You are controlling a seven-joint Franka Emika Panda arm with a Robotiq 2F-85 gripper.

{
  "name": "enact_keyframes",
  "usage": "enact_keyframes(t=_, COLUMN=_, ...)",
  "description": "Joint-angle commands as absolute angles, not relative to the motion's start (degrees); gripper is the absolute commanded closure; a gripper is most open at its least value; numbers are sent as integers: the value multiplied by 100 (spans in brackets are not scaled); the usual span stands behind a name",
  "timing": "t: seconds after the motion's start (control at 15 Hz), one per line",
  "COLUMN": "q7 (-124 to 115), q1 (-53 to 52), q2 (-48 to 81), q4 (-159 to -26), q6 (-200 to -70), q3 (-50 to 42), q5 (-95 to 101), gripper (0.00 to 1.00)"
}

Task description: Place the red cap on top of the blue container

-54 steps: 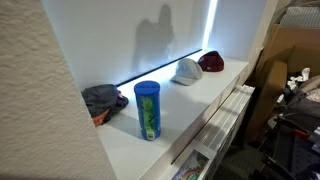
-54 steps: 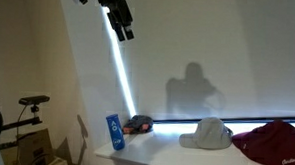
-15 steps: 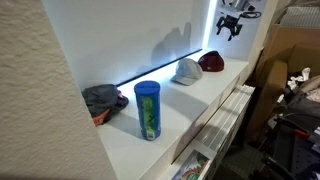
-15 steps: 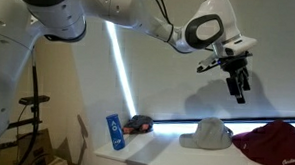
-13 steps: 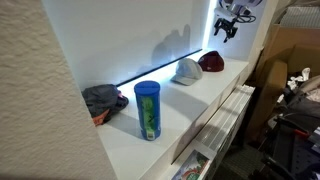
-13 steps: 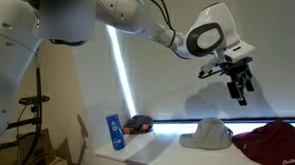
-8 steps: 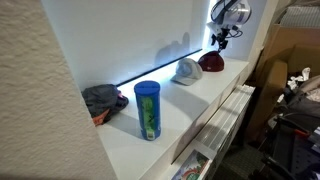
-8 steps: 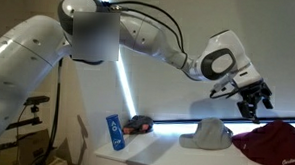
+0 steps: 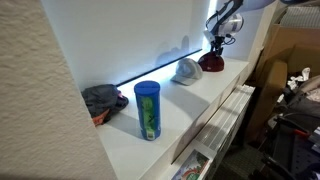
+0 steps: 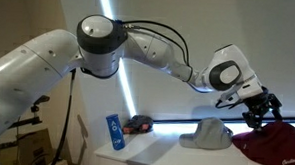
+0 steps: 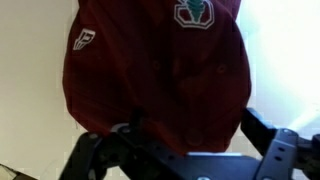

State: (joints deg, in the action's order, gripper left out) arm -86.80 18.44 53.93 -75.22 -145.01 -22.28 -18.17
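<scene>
The red cap lies at the far end of the white shelf; it shows in both exterior views and fills the wrist view. The blue container stands upright near the other end of the shelf. My gripper hangs just above the red cap. It is open and empty, and in the wrist view its fingers sit on either side of the cap's edge.
A white cap lies beside the red one, between it and the container. A dark grey cap lies behind the container. The shelf has a drop at its front edge, with cardboard boxes beyond.
The arm has swung across and come down from high above the shelf to just over the red cap. The caps and the container have not moved.
</scene>
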Motion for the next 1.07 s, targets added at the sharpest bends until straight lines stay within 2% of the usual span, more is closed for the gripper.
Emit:
enact_keyframes(t=0.0, q7=-9050, q1=1872, q2=5416, q4=-7475, q6=-14334, q3=-2219, q5=-1601, gripper=25)
enact_keyframes(t=0.07, q7=-9161, q1=1855, q2=5434, q4=-7453, q6=-14308, q3=-2247, q5=-1550, gripper=26)
enact_keyframes(t=0.73, q7=-9714, q1=1779, q2=5438, q4=-7514, q6=-14332, q3=-2332, q5=-1324, gripper=96)
enact_keyframes(t=0.8, q7=-9653, q1=1811, q2=5427, q4=-7511, q6=-14327, q3=-2282, q5=-1348, gripper=100)
enact_keyframes(t=0.93, q7=-8667, q1=2325, q2=5324, q4=-7437, q6=-14479, q3=-1519, q5=-1487, gripper=100)
enact_keyframes(t=1.0, q7=-8328, q1=2289, q2=5166, q4=-7647, q6=-14632, q3=-1505, q5=-1594, gripper=100)
